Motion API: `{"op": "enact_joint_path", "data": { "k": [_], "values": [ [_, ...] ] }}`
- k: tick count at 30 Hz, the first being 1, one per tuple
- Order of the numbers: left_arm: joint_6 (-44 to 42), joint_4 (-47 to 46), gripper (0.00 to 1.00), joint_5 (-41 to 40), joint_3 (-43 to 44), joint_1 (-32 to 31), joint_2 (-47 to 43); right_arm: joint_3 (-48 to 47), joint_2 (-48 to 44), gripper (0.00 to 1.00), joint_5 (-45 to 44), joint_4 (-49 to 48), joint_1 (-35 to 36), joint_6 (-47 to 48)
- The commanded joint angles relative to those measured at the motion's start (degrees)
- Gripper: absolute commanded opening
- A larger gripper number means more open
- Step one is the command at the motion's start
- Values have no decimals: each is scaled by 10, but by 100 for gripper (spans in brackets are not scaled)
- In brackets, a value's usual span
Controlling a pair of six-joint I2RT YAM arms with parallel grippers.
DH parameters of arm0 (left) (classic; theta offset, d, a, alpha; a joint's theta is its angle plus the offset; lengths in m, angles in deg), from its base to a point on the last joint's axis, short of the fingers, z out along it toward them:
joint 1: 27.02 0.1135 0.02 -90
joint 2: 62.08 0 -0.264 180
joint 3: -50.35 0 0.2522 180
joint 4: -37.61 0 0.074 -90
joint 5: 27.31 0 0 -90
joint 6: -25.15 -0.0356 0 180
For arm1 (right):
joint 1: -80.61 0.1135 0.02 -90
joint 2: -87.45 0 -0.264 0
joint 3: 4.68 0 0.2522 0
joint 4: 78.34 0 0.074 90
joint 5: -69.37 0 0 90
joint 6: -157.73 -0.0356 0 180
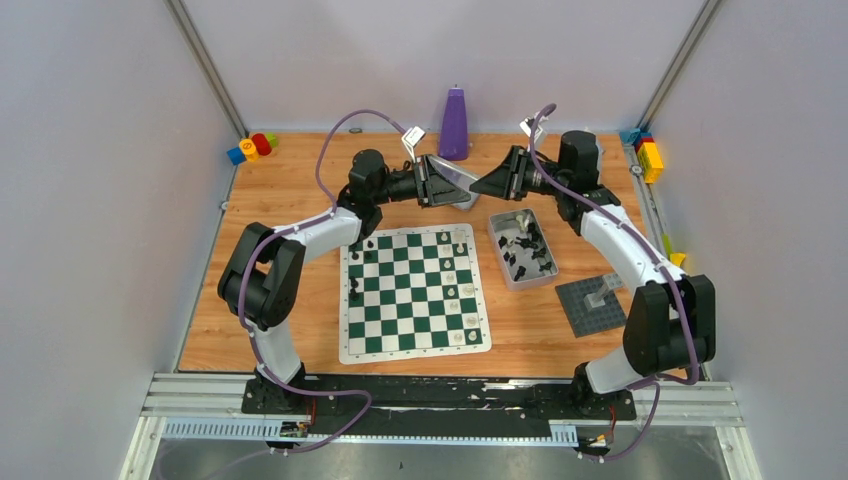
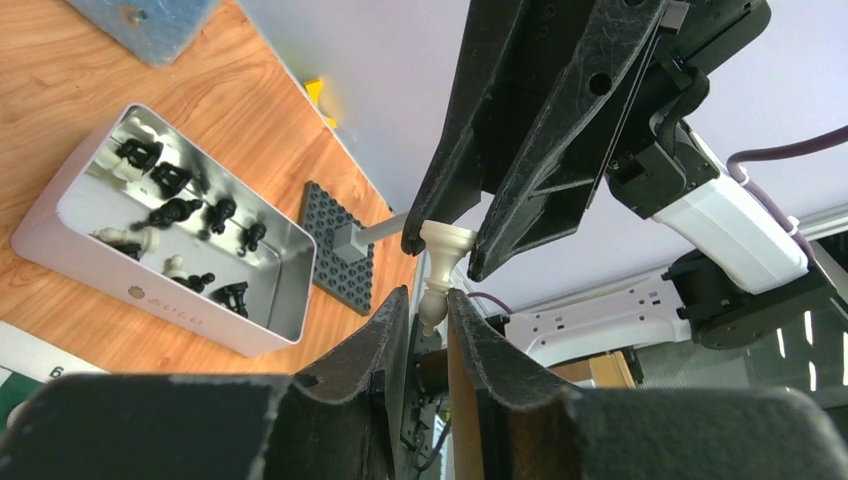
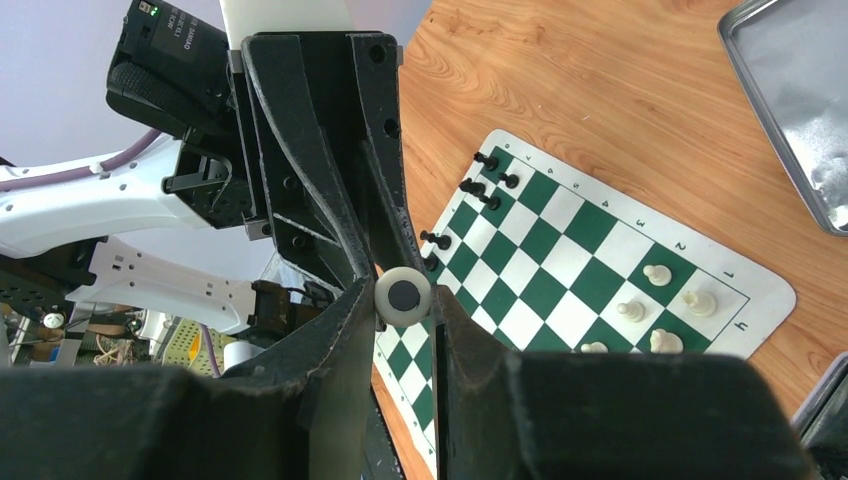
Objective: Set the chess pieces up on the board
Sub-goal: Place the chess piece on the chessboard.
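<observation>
Both grippers meet tip to tip in the air behind the board (image 1: 415,345). Between them is one cream-white chess piece (image 2: 440,265), lying horizontally. My left gripper (image 2: 430,297) is still part open around its head end; my right gripper (image 3: 405,292) is shut on its round base (image 3: 403,297). In the top view the left gripper (image 1: 465,185) and right gripper (image 1: 481,186) nearly touch. Black pieces (image 1: 354,290) stand on the board's left side and white pieces (image 1: 462,290) on its right. More pieces, mostly black, lie in a silver tin (image 1: 553,268).
The tin (image 2: 130,290) sits right of the board, with a dark grey studded baseplate (image 1: 590,310) beyond it. A silver lid (image 3: 800,100) lies under the grippers. A purple bottle (image 1: 454,125) stands at the back. Coloured blocks (image 1: 250,148) sit in the back corners.
</observation>
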Motion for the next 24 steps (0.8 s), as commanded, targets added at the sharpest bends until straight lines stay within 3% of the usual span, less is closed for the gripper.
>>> {"op": "enact_joint_path", "data": {
  "k": [1,6,18,24],
  "values": [
    [-11,-13,29,-3,24,5,-29,4,-26,24,3,-16,-4,15],
    [-11,-12,31,-4,25,5,-29,6,-28,22,-2,-16,-5,13],
    [3,-13,23,-4,31,5,-24,5,-24,21,-6,-19,-6,7],
    [15,-21,31,-5,32,4,-21,5,-19,21,-8,-27,-5,-5]
  ]
}}
